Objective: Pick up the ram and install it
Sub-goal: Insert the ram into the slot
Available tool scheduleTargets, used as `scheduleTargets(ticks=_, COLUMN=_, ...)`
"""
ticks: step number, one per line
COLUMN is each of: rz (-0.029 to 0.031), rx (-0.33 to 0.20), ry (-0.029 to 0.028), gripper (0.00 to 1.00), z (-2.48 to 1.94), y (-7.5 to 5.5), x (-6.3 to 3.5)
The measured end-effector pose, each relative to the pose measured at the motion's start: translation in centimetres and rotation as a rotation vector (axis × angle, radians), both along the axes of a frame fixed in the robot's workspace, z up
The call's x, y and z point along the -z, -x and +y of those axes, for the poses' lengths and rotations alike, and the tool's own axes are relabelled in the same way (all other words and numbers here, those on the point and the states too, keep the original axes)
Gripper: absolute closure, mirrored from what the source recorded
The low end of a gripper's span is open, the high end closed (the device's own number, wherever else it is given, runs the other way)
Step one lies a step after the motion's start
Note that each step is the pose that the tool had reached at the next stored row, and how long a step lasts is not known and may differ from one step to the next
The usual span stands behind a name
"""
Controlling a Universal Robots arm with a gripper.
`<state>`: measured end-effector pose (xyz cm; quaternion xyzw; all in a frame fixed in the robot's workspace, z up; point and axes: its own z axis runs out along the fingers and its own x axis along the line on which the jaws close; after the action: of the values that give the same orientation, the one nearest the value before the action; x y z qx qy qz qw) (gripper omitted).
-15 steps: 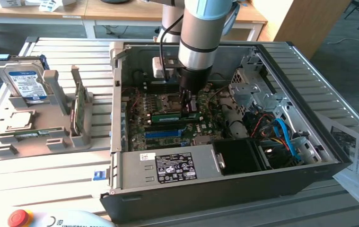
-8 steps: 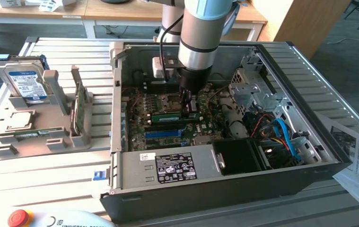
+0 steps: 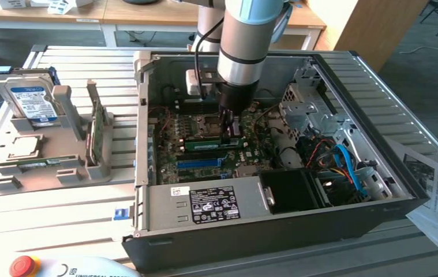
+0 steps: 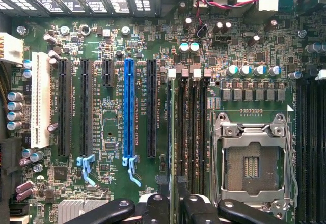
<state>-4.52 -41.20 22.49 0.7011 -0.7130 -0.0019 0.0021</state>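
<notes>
Obs. Open black metal computer case (image 3: 227,245), lying side-up. It holds a green motherboard (image 3: 168,158), a silver power-supply box with a white label (image 3: 203,205) and loose blue, red and black cables (image 3: 342,164).

Landmark: the square silver CPU socket (image 4: 252,165) on the board.

The ram, a thin green stick (image 4: 173,127), is seen edge-on in the wrist view. It stands upright in the bank of dark memory slots just beside the socket. Of that bank, it sits in the slot farthest from the socket. In the exterior view it reads as a green strip (image 3: 202,144) near the socket.

The gripper (image 4: 175,207) hangs over the end of the ram, close beside the socket. The black fingers (image 4: 155,208) stand apart, one on each face of the stick. They look clear of it, though actual contact is hard to judge at this angle.

Beyond the ram from the socket: a long black expansion slot, then a blue one, then more black slots, then a white slot (image 4: 41,99).

Well apart from the socket, outside the case toward the exterior view's left, is a grey plastic parts tray (image 3: 80,168). It holds:
- an upright silver hard drive with a blue label (image 3: 32,99)
- a tall green card on edge (image 3: 93,130)
- a square silver processor chip (image 3: 22,148)
- a second green stick standing on its long edge
</notes>
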Motion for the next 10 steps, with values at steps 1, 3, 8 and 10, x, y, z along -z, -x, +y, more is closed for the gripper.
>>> scheduleTargets(ticks=1, rz=-0.0001, rx=0.000, ry=-0.0002, gripper=0.80, z=0.01, y=0.00, x=-0.01)
scheduleTargets(ticks=3, rz=0.0001, rx=0.000, ry=0.0001, gripper=0.80, z=0.00, y=0.00, x=-0.12)
scheduleTargets(ticks=8, rz=0.0000, rx=0.000, ry=0.0000, gripper=0.80, z=0.00, y=0.00, x=-0.44)
scheduleTargets(ticks=10, rz=0.0001, rx=0.000, ry=0.0001, gripper=0.80, z=0.00, y=0.00, x=-0.52)
